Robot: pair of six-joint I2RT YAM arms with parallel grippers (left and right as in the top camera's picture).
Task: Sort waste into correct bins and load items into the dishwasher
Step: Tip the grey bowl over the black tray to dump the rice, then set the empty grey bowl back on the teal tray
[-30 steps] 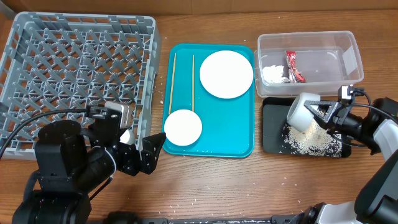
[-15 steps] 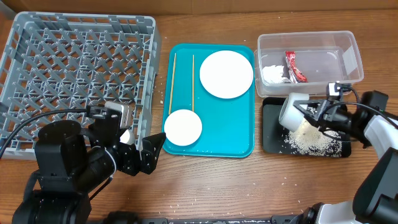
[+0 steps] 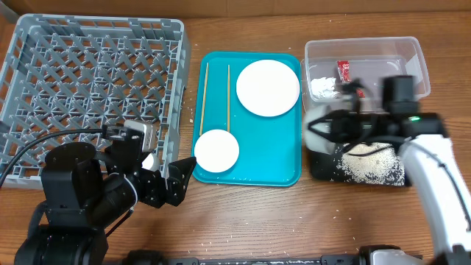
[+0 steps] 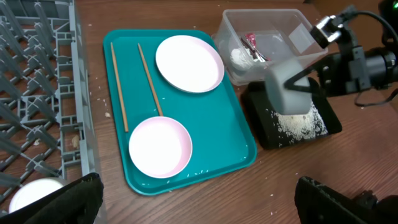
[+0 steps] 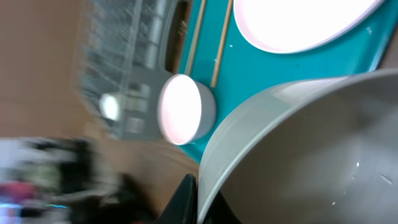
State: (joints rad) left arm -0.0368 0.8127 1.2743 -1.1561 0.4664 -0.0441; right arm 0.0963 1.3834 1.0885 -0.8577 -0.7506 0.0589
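The small round pale grey-green bowl (image 3: 321,133) is held clear of the table by the right gripper (image 4: 306,79), whose jaws are pinched on the bowl's rim. In the right wrist view one dark finger (image 5: 185,202) is seen against the outside of that rim, and the bowl's inside is seen bare but for a few specks. The bowl is tipped over the left end of the flat black rectangular tray (image 3: 321,171), on which the heap of loose white rice grains (image 3: 370,163) lies. The small shiny red wrapper (image 3: 343,68) and the crumpled white scrap (image 3: 321,87) are seen inside the clear rectangular plastic tub (image 3: 368,62) just behind it.

The coming move is judged to turn on one relation. The large square grey plastic dish rack (image 3: 92,81) lies well to the left of the right jaws, with the whole teal tray (image 3: 283,158) between. The left gripper (image 3: 168,184), jaws spread and holding nothing, is parked just beside the rack's near right corner and is much the nearer arm. A short carry onto the teal tray is therefore expected. The round white plate (image 3: 268,87), the small white bowl (image 3: 216,150) and the two thin wooden chopsticks (image 3: 204,96) are left on that tray, the chopsticks' long axes running front to back
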